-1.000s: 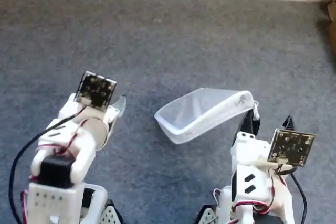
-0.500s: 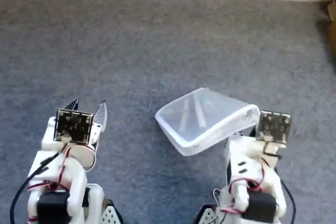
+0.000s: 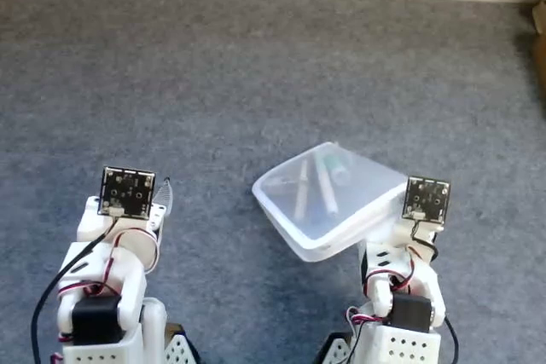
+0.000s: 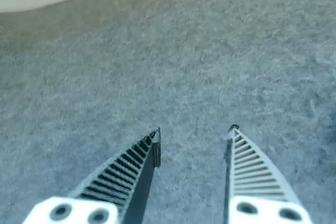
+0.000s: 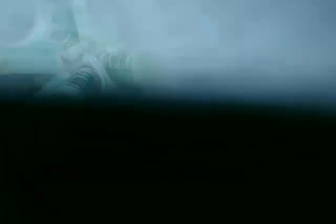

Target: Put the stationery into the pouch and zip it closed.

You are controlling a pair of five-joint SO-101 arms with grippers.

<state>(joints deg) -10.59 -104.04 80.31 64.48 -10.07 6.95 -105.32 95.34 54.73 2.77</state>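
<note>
The translucent pouch [image 3: 328,202] lies on the grey carpet at centre right, with its mouth edge toward the arms. Inside it lie two pale pens [image 3: 314,189] and a green-tipped item [image 3: 337,164]. My right arm [image 3: 401,249] is folded back, its wrist camera right at the pouch's near right corner. Pouch film [image 5: 210,35] presses close across the right wrist view, with a ribbed, greenish item [image 5: 84,74] behind it. My left gripper [image 4: 194,132] stands open over bare carpet, well left of the pouch, holding nothing.
Grey carpet [image 3: 256,74] covers the whole table, with a pale wall strip along the far edge. A brown object [image 3: 539,36] shows at the far right edge. The arm bases [image 3: 102,330] stand at the near edge.
The right arm moved lower and the pouch's raised end came down, so the pouch lies flatter and its contents show. The left arm drew back toward its base.
</note>
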